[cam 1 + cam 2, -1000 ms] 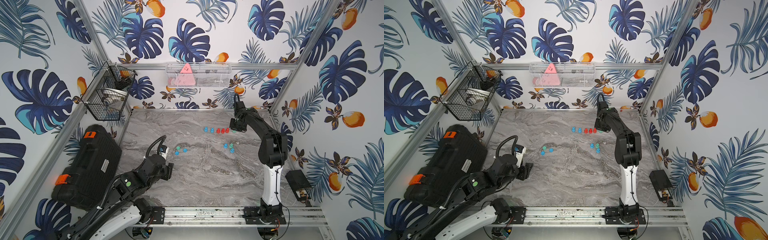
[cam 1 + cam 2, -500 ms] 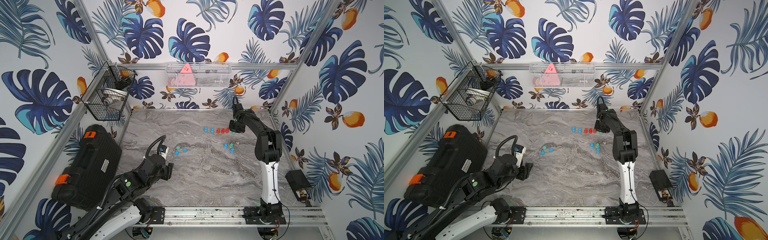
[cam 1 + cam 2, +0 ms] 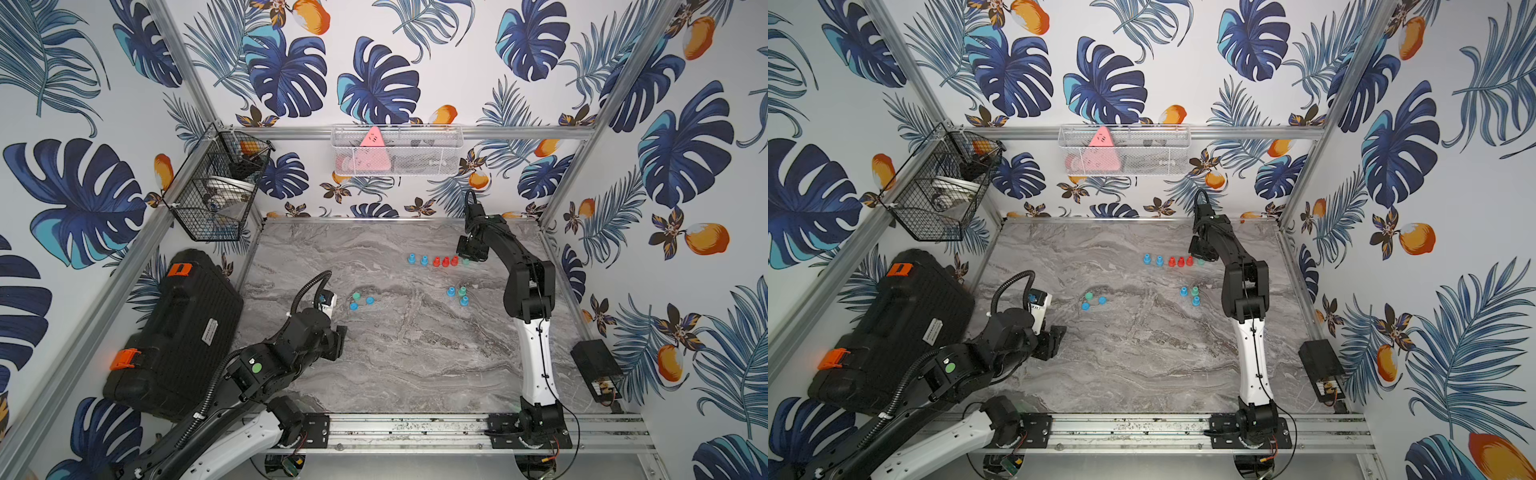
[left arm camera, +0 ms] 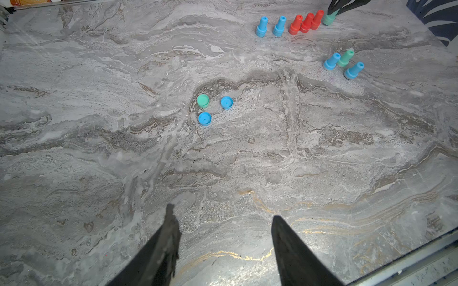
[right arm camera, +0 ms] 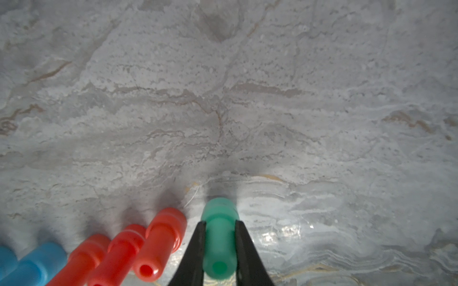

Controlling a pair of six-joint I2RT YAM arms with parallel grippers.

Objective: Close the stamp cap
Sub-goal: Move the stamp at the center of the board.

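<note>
My right gripper [image 5: 219, 230] is shut on the narrow stem of a green stamp [image 5: 219, 242], at the right end of a row of two blue and three red stamps [image 3: 445, 261]. That green stamp [image 3: 466, 262] has its wide base down at the marble. Three loose caps lie mid-table: a green cap [image 4: 203, 100] and two blue caps [image 4: 226, 102]. A green stamp [image 4: 345, 58] stands between two blue ones nearer the right arm. My left gripper [image 4: 223, 211] hovers open and empty, well short of the caps.
A black case [image 3: 174, 332] lies along the table's left edge and a small black box [image 3: 594, 370] sits at the right. A wire basket [image 3: 216, 195] hangs on the left wall and a white mesh tray [image 3: 397, 151] on the back wall.
The right arm's elbow has swung a little to the left while its gripper stays at the end of the row. The left arm has not moved.
</note>
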